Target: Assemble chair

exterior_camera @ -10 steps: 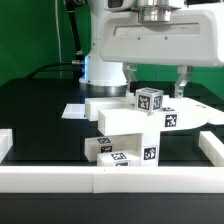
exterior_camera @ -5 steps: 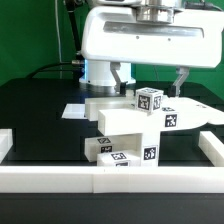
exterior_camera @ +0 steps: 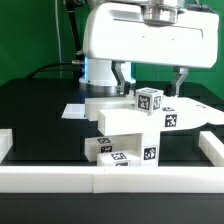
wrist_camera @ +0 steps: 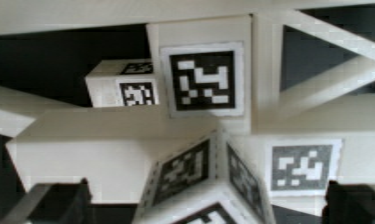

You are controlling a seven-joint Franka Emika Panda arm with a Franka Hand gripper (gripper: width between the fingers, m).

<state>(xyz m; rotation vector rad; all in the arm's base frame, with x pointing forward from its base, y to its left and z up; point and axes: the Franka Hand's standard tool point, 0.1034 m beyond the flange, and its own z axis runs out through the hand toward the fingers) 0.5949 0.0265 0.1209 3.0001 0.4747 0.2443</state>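
Look past the work and you have a black table point(exterior_camera: 30, 110) filling most of the exterior view. A low white border rail point(exterior_camera: 60, 178) runs along its near edge from about 8 o'clock to 4 o'clock, with short returns rising at both ends. At roughly 10 o'clock from centre the marker board point(exterior_camera: 74, 110) lies flat on the table. Behind it all hangs a green backdrop point(exterior_camera: 30, 35), with dark cables point(exterior_camera: 66, 30) dropping at 11 o'clock.
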